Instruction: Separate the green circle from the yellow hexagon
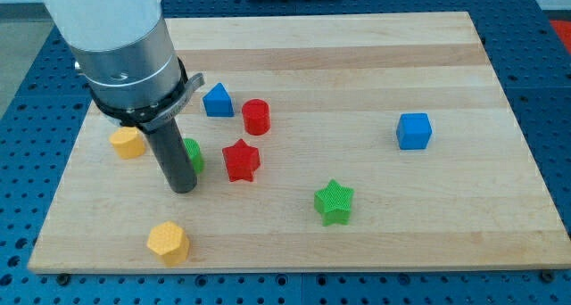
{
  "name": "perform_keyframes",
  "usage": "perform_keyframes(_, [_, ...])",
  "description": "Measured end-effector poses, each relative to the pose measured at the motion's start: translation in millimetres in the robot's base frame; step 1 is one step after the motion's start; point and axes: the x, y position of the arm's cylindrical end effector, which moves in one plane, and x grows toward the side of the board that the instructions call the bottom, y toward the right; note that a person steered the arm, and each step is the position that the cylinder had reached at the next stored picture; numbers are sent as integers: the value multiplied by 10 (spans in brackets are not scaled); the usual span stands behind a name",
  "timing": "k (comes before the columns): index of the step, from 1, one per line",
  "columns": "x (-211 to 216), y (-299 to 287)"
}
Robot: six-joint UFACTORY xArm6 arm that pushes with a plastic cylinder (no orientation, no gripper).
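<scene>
Wooden counter point(375, 64) rests on blue perforated base point(18, 162). No pincer fitted; my tip point(183, 189) touches green circle point(193, 154) at its 7 o'clock.

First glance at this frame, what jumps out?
The big grey arm at the view's upper left, its dark rod ending in my tip, which half hides the green circle. A yellow circle sits just left of the rod, a yellow hexagon near the bottom edge. A lone blue cube stands far right.
</scene>
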Motion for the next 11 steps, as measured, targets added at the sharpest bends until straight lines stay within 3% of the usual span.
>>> perform_keyframes(5, [-377, 194])
perform_keyframes(11, [-663, -109])
